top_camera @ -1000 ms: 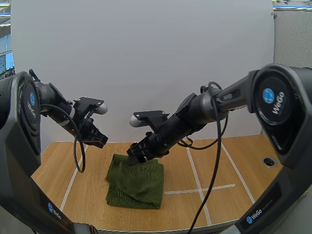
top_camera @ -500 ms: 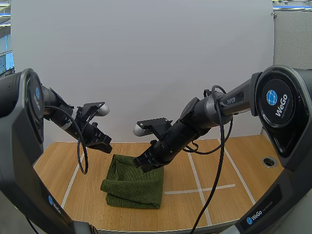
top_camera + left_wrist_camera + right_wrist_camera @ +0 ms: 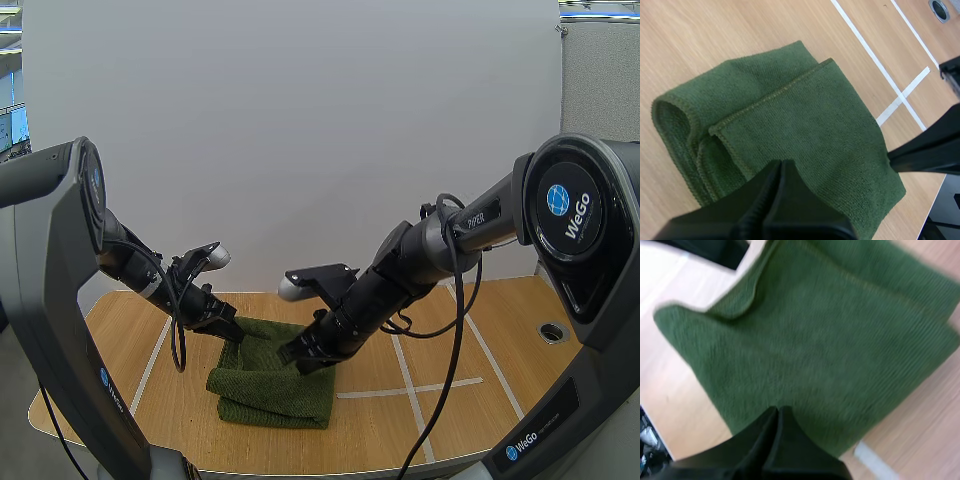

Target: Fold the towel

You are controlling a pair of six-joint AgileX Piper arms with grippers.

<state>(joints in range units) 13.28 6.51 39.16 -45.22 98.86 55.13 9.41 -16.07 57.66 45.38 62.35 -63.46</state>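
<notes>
Left gripper (image 3: pixel 233 333) lower, above towel (image 3: pixel 275 385)

Left gripper (image 3: pixel 233 333) and right gripper (image 3: pixel 297 356) have lowered toward the towel (image 3: pixel 278 390), seemingly flattened.

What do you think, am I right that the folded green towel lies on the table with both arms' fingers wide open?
Not quite: the left fingers and right fingers are shut near the towel, as both wrist views show.
</notes>
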